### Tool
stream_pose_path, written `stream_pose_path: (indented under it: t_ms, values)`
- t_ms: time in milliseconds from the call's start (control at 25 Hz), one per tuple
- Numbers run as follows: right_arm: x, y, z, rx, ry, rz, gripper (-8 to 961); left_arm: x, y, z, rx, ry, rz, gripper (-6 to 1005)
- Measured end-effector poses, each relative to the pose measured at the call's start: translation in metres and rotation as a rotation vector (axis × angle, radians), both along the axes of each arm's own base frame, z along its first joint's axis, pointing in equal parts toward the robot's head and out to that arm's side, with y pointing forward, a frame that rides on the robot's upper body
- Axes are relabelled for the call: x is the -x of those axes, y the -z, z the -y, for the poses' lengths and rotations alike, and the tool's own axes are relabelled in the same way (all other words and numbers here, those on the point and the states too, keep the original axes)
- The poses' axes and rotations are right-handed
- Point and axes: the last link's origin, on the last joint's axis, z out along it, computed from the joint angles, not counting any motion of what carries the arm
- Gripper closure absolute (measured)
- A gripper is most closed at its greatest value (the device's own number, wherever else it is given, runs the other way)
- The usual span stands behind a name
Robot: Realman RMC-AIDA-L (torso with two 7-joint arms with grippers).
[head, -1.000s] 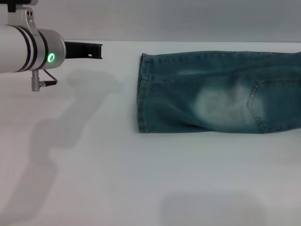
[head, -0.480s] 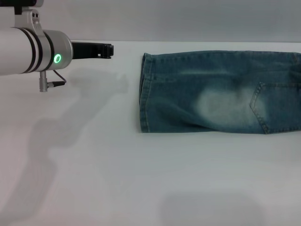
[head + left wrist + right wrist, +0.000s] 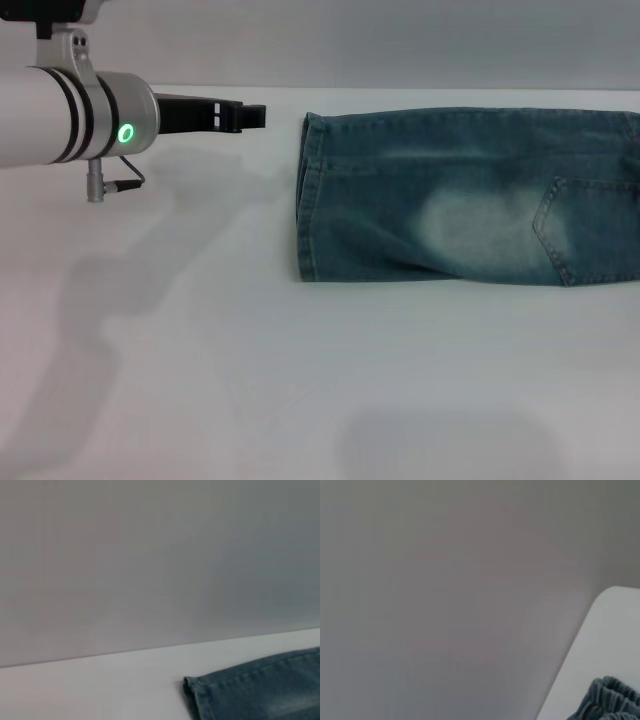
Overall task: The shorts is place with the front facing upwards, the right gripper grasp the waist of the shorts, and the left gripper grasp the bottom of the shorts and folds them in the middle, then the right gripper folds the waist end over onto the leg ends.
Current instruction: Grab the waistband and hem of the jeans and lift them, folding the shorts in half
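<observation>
Broadly, the table [image 3: 200,380] lies bare on the robot's left. The shorts [image 3: 470,195] lie flat on its far right part, running off the head view's right edge. Denim looks soft but weighty; it should drape, so a pinch at the stitched hem [image 3: 308,200] seems the surest hold. The waist [image 3: 612,700] shows only from the right wrist. The left gripper [image 3: 240,115] hovers near the hem's far corner; its jaws are parted.

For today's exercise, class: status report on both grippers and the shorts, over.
Left gripper short of the leg ends, touching nothing. Right gripper out of view. Shorts flat on the table. Path clear.
</observation>
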Motion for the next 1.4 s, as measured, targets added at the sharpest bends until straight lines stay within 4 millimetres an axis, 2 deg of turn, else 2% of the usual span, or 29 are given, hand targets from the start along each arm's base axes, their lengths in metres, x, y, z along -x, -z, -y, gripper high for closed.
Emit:
stream_pose_path:
  t_ms: [320,560,1040,1400]
  values:
    - [-0.012,0.0,0.027,-0.059,0.017,-0.065,303,0.0,0.004,0.001,0.027,0.012,0.003,201]
    - [-0.016,-0.003,0.035,-0.06,0.022,-0.079,303,0.0,0.006,0.002,0.041,0.018,-0.005,139]
    - [-0.031,0.006,0.062,-0.042,0.084,-0.074,303,-0.002,0.011,0.004,0.078,0.037,-0.006,139]
    - [-0.038,-0.001,0.071,-0.043,0.101,-0.05,304,-0.003,0.015,0.005,0.096,0.05,-0.008,139]
